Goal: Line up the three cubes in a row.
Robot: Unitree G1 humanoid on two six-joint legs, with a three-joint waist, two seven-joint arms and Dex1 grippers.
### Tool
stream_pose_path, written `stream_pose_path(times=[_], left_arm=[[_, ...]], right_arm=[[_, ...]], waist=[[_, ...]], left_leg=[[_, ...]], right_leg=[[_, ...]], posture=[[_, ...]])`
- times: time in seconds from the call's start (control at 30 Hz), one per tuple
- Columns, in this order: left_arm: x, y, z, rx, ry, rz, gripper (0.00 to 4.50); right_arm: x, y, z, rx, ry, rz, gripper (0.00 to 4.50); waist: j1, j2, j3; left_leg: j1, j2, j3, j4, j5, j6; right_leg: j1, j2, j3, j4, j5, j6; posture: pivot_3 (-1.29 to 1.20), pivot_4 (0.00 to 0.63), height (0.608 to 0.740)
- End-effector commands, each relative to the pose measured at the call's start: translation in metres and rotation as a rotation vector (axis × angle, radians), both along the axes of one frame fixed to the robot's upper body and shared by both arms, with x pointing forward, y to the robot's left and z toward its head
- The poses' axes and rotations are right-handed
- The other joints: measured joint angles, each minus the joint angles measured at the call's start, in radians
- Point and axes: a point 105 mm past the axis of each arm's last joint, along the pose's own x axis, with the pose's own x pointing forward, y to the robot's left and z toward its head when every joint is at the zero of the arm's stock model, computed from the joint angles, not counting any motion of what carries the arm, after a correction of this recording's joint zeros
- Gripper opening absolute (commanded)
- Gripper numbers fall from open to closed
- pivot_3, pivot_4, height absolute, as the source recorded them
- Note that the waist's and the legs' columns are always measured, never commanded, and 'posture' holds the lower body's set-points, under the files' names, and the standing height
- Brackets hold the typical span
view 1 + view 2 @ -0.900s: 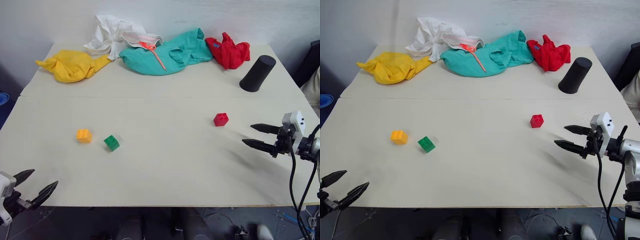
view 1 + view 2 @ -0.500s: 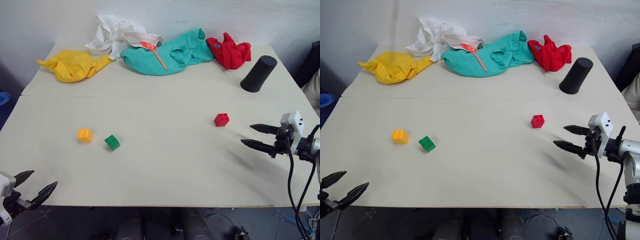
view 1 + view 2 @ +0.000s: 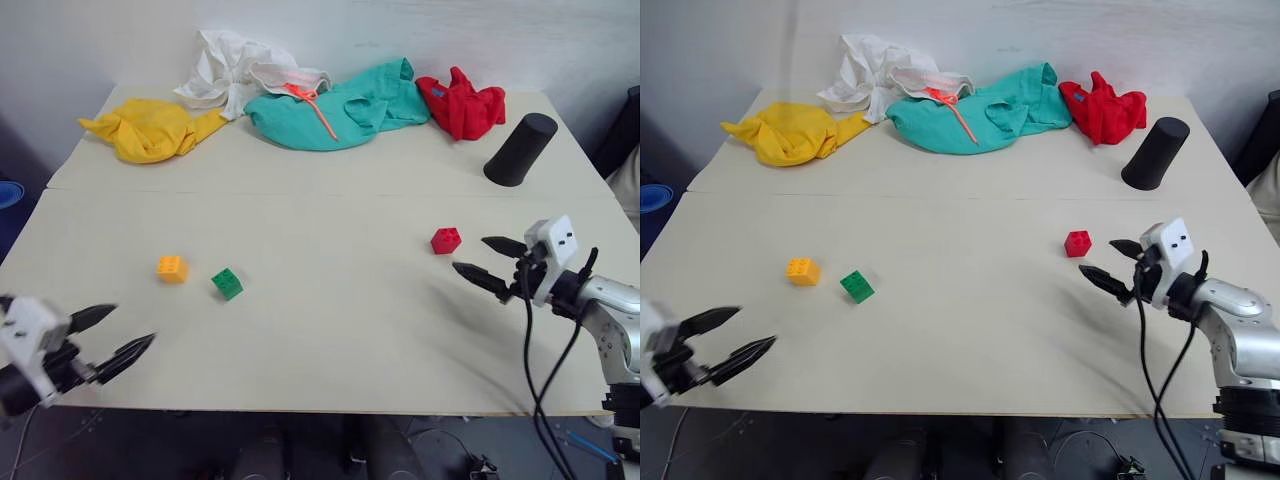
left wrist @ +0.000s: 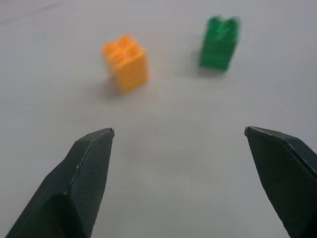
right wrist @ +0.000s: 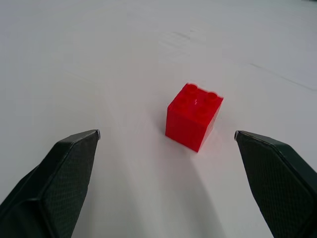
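Left end effector (image 3: 112,337): I am holding its fingers wide apart and empty, low over the near left of the worktop (image 3: 330,340), aiming at the orange-yellow cube (image 3: 171,268).
Orange-yellow cube: it is sitting just beside the green cube (image 3: 226,283), the two apart; I am judging this pair the start of the row.
Red cube (image 3: 445,240): it is lying well apart to the right, between my spread fingers in the right wrist view.
Right end effector (image 3: 487,263): fingers apart, empty, near the red cube; I am aiming to centre before closing, squaring to its flat sides.
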Motion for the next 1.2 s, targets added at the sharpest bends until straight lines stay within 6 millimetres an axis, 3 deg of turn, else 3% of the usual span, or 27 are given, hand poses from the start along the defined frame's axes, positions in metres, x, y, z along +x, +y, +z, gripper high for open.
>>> stream_pose_path(times=[0.03,0.23,0.5,0.7,0.8,1.03,1.2], left_arm=[[-0.002,-0.053,0.013,-0.060,0.034,-0.267,4.45],[0.005,-0.084,0.035,-0.030,0.027,-0.482,4.45],[0.016,-0.119,0.057,-0.006,-0.034,-0.652,4.45],[0.020,-0.127,0.063,0.009,-0.054,-0.699,4.45],[0.022,-0.129,0.064,0.015,-0.064,-0.704,4.50],[0.021,-0.132,0.063,0.018,-0.073,-0.706,4.50],[0.021,-0.131,0.059,0.028,-0.071,-0.706,4.50]], right_arm=[[0.001,0.012,0.011,0.063,-0.050,-0.079,4.50],[0.018,0.016,0.009,0.178,-0.083,-0.319,4.50],[0.034,0.039,-0.005,0.212,-0.054,-0.373,4.50],[0.052,0.046,-0.022,0.176,-0.025,-0.392,4.50],[0.057,0.046,-0.026,0.158,-0.030,-0.397,3.92],[0.056,0.053,-0.029,0.109,-0.058,-0.309,1.51],[0.046,0.066,-0.018,0.094,-0.084,-0.109,1.52]], waist=[[-0.002,0.000,0.000],[-0.009,0.000,0.000],[-0.005,0.001,0.000],[-0.007,0.001,0.000],[-0.006,0.001,0.000],[-0.005,0.001,0.000],[-0.005,0.001,0.000]], left_leg=[[0.000,0.000,0.000,0.000,0.000,0.000],[0.000,0.000,0.002,-0.001,0.002,-0.003],[0.000,-0.001,0.002,0.000,0.004,-0.002],[0.000,-0.001,0.002,0.000,0.005,-0.003],[0.000,-0.001,0.002,0.001,0.005,-0.002],[0.000,-0.001,0.002,0.002,0.005,-0.002],[0.000,-0.001,0.002,0.002,0.005,-0.002]], right_leg=[[0.000,0.000,0.000,0.000,0.000,0.000],[-0.001,0.002,0.001,0.002,0.000,0.000],[-0.002,0.002,0.002,0.004,0.000,0.000],[-0.002,0.003,0.002,0.005,0.000,0.000],[-0.002,0.003,0.002,0.005,0.000,0.000],[-0.002,0.003,0.002,0.005,0.000,0.000],[-0.002,0.003,0.002,0.005,0.000,0.000]], posture=[[0.00,0.150,0.740],[0.00,0.150,0.740],[0.00,0.150,0.740],[0.00,0.150,0.740],[0.00,0.150,0.740],[0.00,0.150,0.740],[0.00,0.150,0.740]])
